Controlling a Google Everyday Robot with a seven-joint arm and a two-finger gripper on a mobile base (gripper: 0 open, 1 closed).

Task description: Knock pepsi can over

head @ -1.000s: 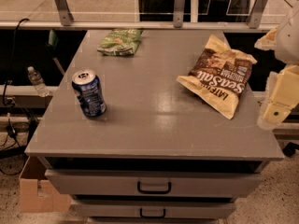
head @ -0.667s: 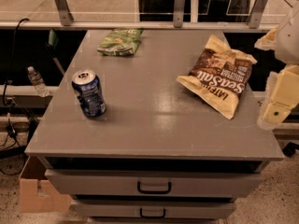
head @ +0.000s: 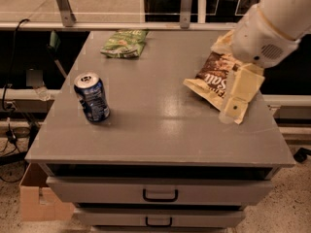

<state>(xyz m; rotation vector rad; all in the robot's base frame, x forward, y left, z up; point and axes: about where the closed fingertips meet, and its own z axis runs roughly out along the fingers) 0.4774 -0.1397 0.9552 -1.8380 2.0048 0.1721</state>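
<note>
The pepsi can (head: 92, 97), dark blue with a silver top, stands upright on the left side of the grey table (head: 160, 130). My gripper (head: 235, 106) hangs over the right side of the table, well above it, in front of a brown chip bag (head: 211, 76). It is well to the right of the can and does not touch it. The white arm (head: 272, 23) comes in from the upper right and hides part of the brown bag.
A green snack bag (head: 124, 43) lies at the back of the table. Drawers with a dark handle (head: 160, 195) are below the front edge. A cardboard box (head: 36, 198) sits on the floor at the left. A small clear bottle (head: 41, 92) is off the table's left side.
The arm and gripper have swung left from the right edge to over the table, now partly covering the brown chip bag. The can has not moved.
</note>
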